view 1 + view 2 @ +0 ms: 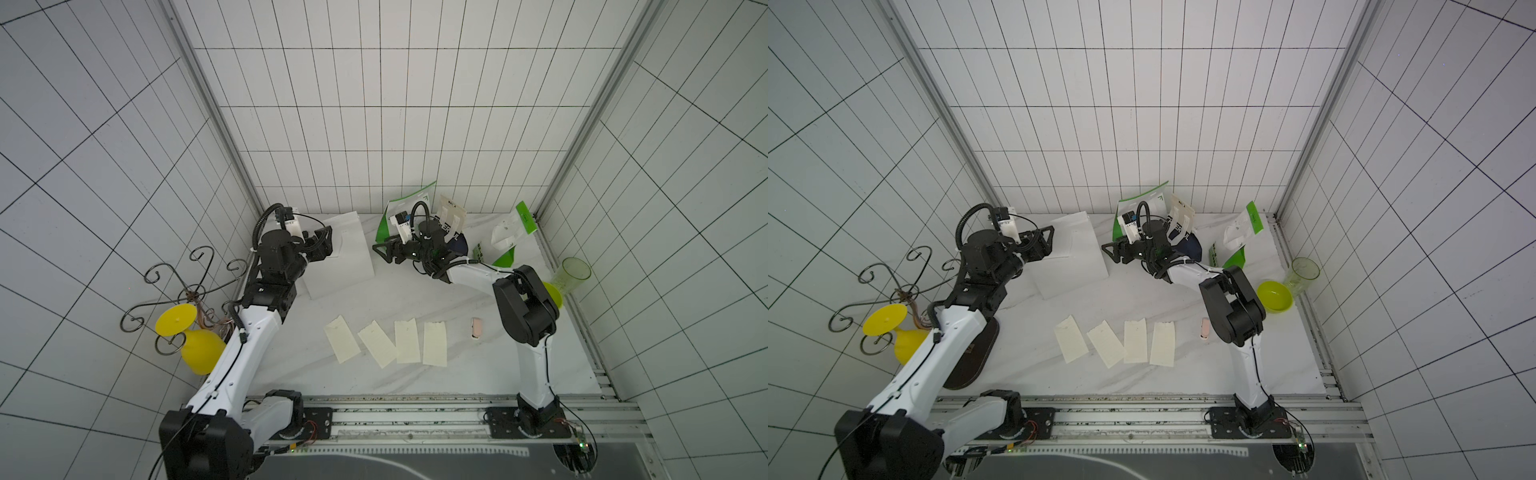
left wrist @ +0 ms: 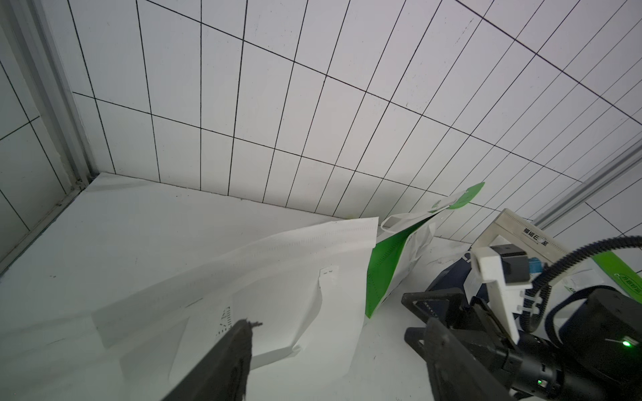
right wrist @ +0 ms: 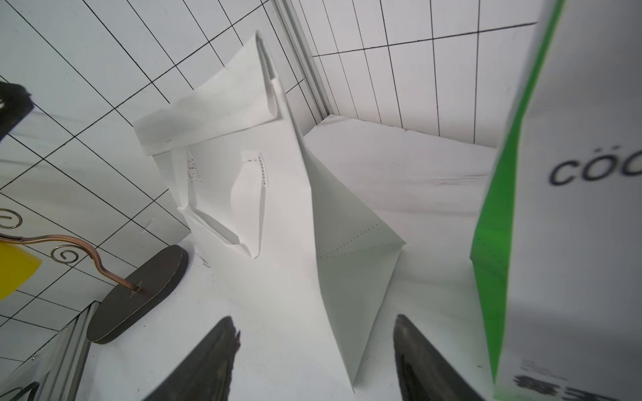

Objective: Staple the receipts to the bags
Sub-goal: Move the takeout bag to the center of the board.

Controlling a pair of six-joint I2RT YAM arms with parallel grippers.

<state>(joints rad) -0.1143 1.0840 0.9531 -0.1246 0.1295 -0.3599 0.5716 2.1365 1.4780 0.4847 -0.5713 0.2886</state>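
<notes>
A plain white bag [image 1: 353,266] stands upright at the back of the table. My left gripper [image 1: 326,243] hovers open over its left part, and in the left wrist view [image 2: 340,330] only the bag's paper lies below the spread fingers. My right gripper [image 1: 384,251] stands open at the bag's right edge, and in the right wrist view [image 3: 316,323] a corner of the white bag [image 3: 347,277] lies between the fingers. A green-and-white bag [image 1: 409,199], a navy bag [image 1: 461,245] and another green-and-white bag [image 1: 513,232] sit behind. Several receipts [image 1: 407,340] lie in a row near the front.
A small pink stapler [image 1: 477,328] lies right of the receipts. A translucent green cup [image 1: 575,274] and a lime bowl [image 1: 1274,296] sit at the right edge. A wire stand [image 1: 187,286] with a yellow glass [image 1: 199,353] is at the left.
</notes>
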